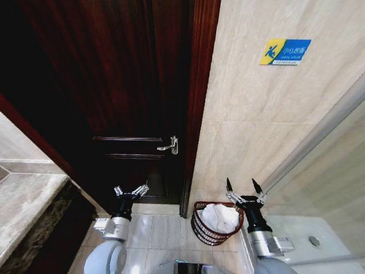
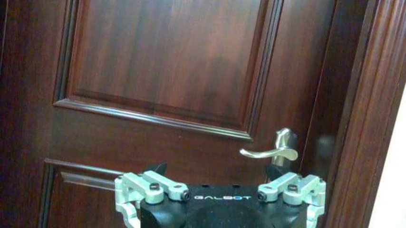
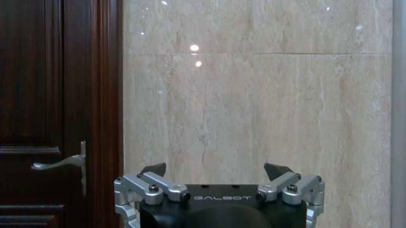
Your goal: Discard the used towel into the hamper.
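Observation:
The hamper [image 1: 201, 228], a round dark reddish-brown wicker basket, stands on the tiled floor against the beige wall, just right of the door frame. A white towel [image 1: 219, 217] lies bunched inside it. My right gripper [image 1: 244, 186] is held up open with nothing in it, just right of the hamper's rim; in the right wrist view it [image 3: 216, 170] faces the marble wall. My left gripper [image 1: 130, 190] is raised open and empty in front of the dark wooden door, left of the hamper; in the left wrist view it [image 2: 219, 172] points at the door panel.
A dark wooden door [image 1: 131, 103] with a silver lever handle [image 1: 170, 146] fills the middle. A stone counter [image 1: 25, 205] runs along the left. A white fixture [image 1: 308, 240] sits at the lower right under a blue and yellow wall sign [image 1: 285, 51].

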Controlling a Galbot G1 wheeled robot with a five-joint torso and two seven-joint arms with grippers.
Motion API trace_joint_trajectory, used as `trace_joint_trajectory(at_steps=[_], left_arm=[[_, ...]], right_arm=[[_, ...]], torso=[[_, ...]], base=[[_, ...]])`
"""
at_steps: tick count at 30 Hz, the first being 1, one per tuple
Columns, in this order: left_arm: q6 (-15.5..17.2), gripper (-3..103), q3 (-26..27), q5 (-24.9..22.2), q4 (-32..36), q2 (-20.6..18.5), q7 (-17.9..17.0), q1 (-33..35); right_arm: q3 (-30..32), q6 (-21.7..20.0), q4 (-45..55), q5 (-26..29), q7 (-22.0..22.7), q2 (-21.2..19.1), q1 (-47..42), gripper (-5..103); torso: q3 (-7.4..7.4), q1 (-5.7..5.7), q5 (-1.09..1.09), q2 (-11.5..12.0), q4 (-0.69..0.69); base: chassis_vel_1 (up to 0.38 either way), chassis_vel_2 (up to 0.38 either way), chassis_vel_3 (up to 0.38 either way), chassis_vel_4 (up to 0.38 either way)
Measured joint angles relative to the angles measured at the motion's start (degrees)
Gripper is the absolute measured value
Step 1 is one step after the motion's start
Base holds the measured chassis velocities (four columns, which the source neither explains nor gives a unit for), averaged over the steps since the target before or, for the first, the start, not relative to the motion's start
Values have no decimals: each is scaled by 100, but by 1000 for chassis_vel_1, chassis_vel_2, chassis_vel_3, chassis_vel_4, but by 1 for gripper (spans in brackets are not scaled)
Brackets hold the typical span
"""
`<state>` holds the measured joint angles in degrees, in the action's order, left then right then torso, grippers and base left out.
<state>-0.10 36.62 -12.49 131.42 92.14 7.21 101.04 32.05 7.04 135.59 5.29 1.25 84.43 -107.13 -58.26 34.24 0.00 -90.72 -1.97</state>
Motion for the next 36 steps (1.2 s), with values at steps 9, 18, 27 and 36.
trace_joint_trajectory(at_steps=[9, 18, 27, 36], left_arm=[[0, 100, 0, 0, 0, 0, 0, 0], [0, 100, 0, 0, 0, 0, 0, 0], [0, 100, 0, 0, 0, 0, 0, 0], [0, 100, 0, 0, 0, 0, 0, 0]], right_arm=[[0, 0, 0, 0, 0, 0, 0, 100], [0, 0, 0, 0, 0, 0, 0, 100], [0, 0, 0, 0, 0, 0, 0, 100], [0, 0, 0, 0, 0, 0, -1, 100]], torso=[[6, -3, 0, 9, 0], [21, -16, 0, 36, 0], [30, -23, 0, 54, 0], [37, -32, 0, 65, 0]], base=[[0, 0, 0, 0], [0, 0, 0, 0], [27, -22, -30, 35], [87, -82, -81, 81]])
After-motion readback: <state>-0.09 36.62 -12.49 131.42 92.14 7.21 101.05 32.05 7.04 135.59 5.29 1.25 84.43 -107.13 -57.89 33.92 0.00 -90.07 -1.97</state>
